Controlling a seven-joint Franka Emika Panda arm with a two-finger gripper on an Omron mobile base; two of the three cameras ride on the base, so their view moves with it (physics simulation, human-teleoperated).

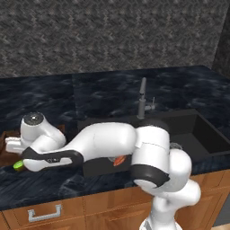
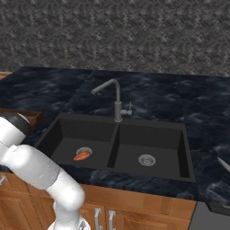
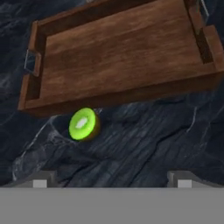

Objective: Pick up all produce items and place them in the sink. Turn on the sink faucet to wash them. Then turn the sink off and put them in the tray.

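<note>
One lime (image 3: 82, 124) lies ahead of the open pincer (image 3: 112, 178), left of centre.

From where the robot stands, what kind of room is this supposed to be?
It looks like a kitchen, computer-rendered rather than real. A black double-basin sink with a grey faucet is set into a dark marbled counter, wooden cabinet fronts sit below, and a wooden tray rests on the counter.

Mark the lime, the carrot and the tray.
lime (image 3: 82, 124), hand view, on its bright green cut face.
carrot (image 2: 81, 156), right base view, middle of its orange body, in the left basin.
tray (image 3: 122, 94), hand view, on its near wooden wall.
</note>
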